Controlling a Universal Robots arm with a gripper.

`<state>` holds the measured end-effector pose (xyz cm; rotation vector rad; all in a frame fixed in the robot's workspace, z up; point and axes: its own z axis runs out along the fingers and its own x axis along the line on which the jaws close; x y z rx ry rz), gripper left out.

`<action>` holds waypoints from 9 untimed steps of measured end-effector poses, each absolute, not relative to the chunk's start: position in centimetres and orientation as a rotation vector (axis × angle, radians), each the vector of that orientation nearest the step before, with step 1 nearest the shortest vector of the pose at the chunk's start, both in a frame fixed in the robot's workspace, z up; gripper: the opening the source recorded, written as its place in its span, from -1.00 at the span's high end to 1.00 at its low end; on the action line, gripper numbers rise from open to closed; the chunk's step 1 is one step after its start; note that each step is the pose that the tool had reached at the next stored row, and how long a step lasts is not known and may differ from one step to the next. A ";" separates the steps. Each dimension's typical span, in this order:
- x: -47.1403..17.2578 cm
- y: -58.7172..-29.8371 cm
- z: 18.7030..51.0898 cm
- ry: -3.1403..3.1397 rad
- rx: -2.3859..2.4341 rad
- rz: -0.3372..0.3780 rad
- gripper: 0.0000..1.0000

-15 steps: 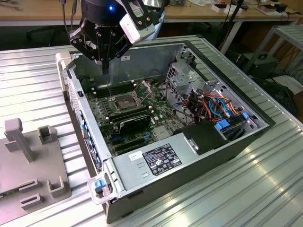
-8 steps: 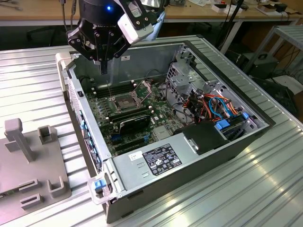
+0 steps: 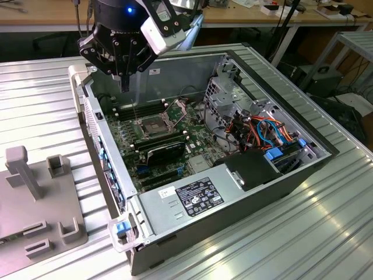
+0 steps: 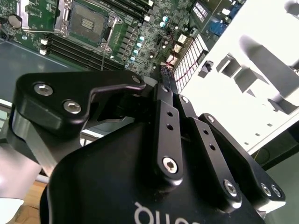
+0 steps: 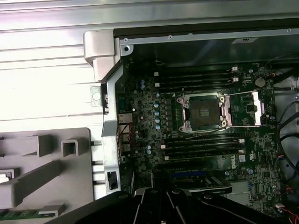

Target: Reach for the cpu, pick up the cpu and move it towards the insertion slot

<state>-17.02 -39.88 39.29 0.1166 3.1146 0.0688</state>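
The tool (image 3: 124,81) is held above the far corner of the open computer case (image 3: 274,76), on the exterior view's left. Its fingers (image 4: 168,126) appear drawn together with nothing made out between them. Whether a thin chip is pinched there cannot be told, nor can the cpu's place be settled. The insertion slot (image 5: 204,112) lies open on the motherboard, near the tool and towards the exterior view's right, with its hinged frame (image 5: 254,108) swung back. For the step to be done well, the chip should be kept level, travel kept above the memory slots (image 5: 201,142), and the approach centred on the slot's dark middle, clear of the raised frame.
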 end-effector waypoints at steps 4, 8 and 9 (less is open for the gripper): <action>-17.3 -39.9 39.3 3.115 0.117 0.069 0.79; -17.6 -39.9 39.3 3.115 0.117 0.069 0.79; -17.6 -39.9 39.3 3.115 0.117 0.069 0.79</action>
